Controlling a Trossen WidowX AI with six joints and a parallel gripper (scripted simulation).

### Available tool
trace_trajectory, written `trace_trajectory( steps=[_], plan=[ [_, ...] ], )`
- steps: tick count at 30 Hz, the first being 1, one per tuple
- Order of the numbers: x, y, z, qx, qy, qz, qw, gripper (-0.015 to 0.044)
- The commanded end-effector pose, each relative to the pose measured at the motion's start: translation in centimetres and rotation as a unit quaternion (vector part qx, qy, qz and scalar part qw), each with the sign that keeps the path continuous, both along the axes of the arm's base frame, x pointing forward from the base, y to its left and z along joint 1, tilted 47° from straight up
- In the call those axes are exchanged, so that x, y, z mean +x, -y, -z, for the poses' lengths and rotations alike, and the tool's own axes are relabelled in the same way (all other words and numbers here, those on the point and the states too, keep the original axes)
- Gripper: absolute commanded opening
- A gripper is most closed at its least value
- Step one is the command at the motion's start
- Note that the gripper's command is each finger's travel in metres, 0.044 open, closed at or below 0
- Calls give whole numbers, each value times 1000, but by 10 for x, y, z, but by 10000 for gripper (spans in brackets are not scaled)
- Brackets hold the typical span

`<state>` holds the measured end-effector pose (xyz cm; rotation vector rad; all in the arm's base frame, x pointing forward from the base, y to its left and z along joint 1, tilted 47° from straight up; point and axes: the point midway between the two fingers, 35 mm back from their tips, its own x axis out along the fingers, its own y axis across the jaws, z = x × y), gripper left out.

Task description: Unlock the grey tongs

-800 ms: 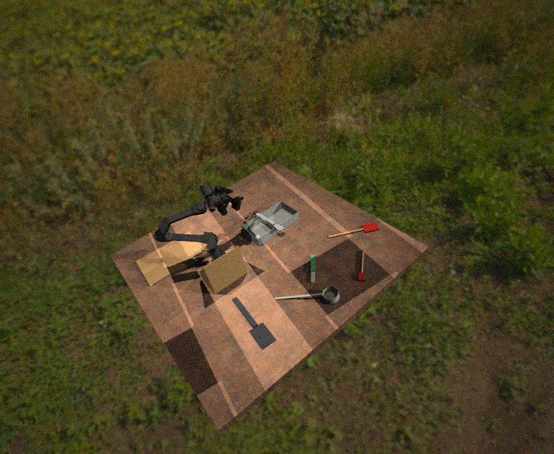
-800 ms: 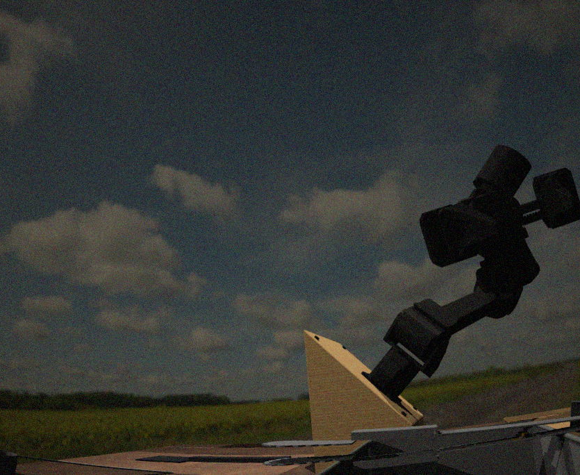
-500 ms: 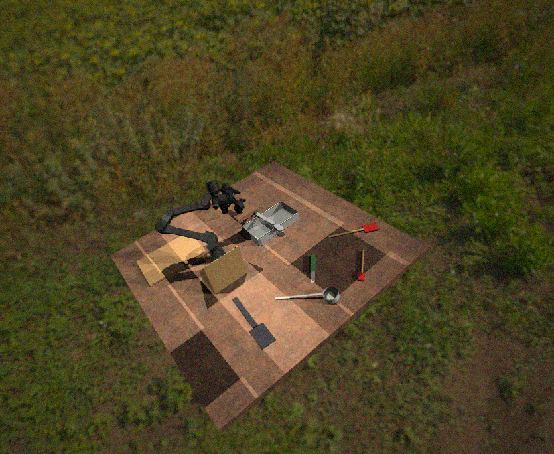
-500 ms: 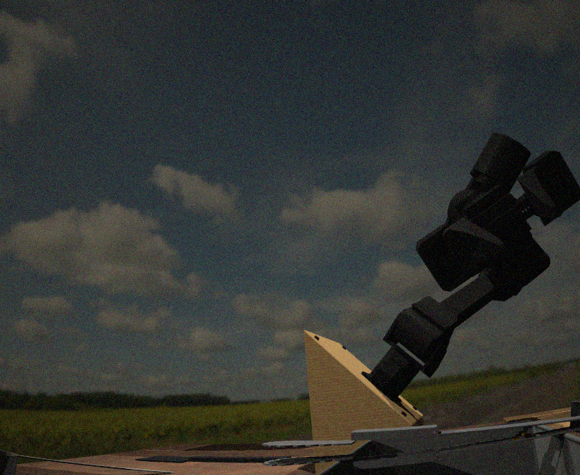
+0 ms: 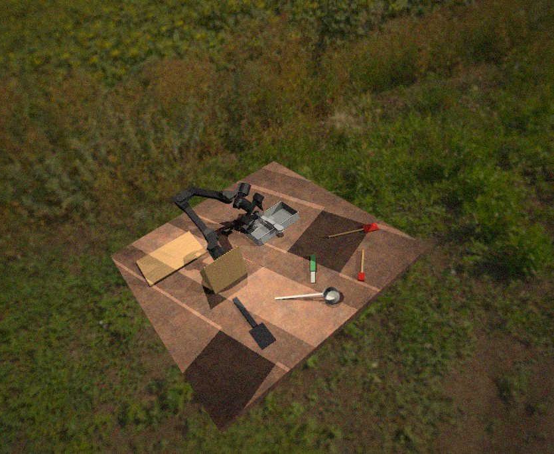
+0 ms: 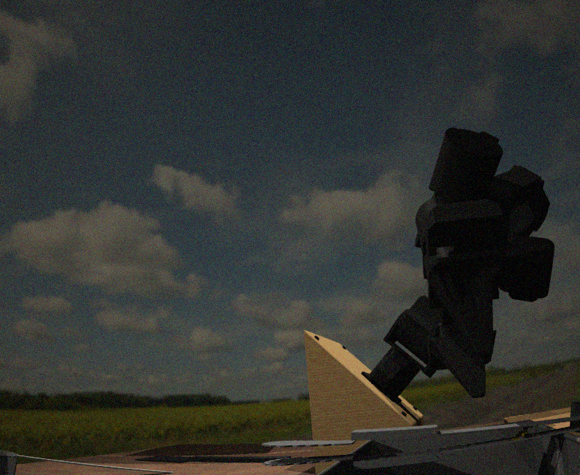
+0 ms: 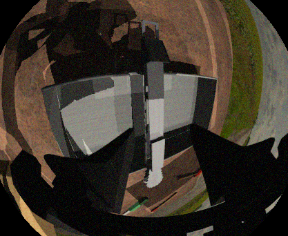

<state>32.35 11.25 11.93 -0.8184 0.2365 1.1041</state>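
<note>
From here, the hinge of my grey tongs point(image 5: 271, 224) point(image 6: 479, 429) point(image 7: 156, 121) is too small to make out. They lie across the roasting tin point(image 5: 286, 213) point(image 7: 205, 100), their long axis crossing its length, scalloped tips overhanging the rim on the ladle's point(image 5: 331, 295) side. I have the gripper's point(image 5: 253, 222) point(image 7: 162, 138) fingers partway apart above them, gripping nothing. The outside view crops the tin at its edge. I can read no writing.
</note>
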Motion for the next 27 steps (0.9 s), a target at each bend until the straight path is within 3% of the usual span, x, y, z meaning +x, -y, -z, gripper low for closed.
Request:
trace_trajectory(
  steps=[1,27],
  plan=[
    [2,-4,5,17,-35,7,999,260],
    [13,-18,22,16,-35,6,999,260]
  ],
)
